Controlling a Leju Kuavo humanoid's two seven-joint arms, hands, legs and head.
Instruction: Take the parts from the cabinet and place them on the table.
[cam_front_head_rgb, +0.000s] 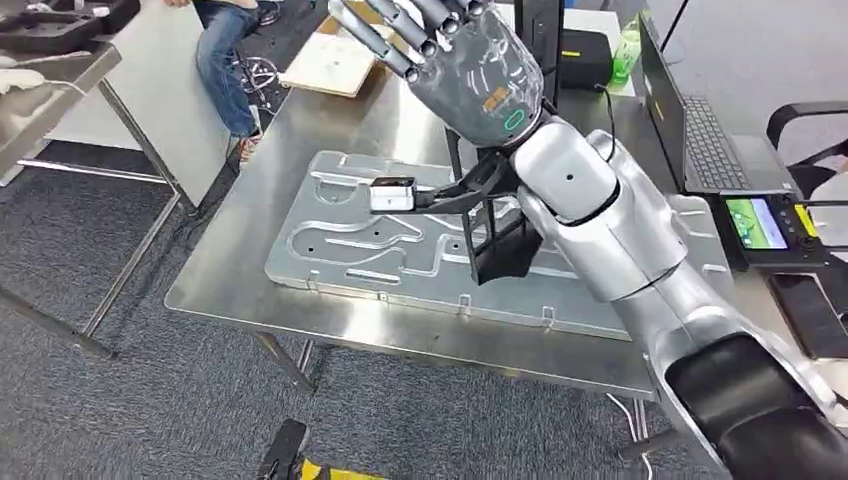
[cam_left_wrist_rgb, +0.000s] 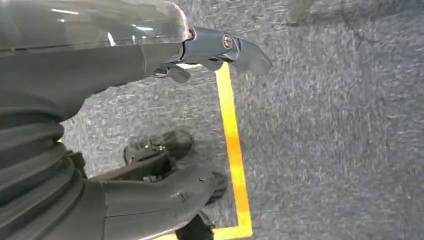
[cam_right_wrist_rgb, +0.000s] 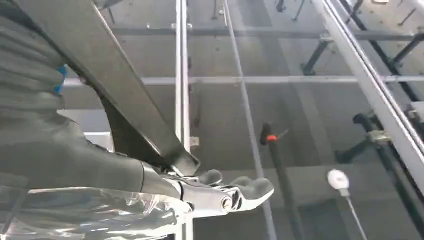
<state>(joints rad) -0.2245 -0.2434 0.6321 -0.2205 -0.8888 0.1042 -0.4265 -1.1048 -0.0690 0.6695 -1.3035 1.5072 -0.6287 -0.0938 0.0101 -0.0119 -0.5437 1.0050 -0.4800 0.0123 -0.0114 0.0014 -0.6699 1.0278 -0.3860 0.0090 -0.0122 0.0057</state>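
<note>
Right hand (cam_front_head_rgb: 455, 55) fingertips cut off

A brushed, softly reflective steel finish is shown by the worktop (cam_front_head_rgb: 230, 270). The pressed metal panel (cam_front_head_rgb: 350, 245) lying on it is seen as matt silver with smooth embossed channels. The floor (cam_front_head_rgb: 150, 400) is covered in rough grey carpet. The right hand (cam_front_head_rgb: 455, 55) is cased in smooth grey plastic.

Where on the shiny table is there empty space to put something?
Bare steel runs along the table near edge, in front of the metal plate, and on its left side. The far right is crowded: laptop and handheld screen.
</note>
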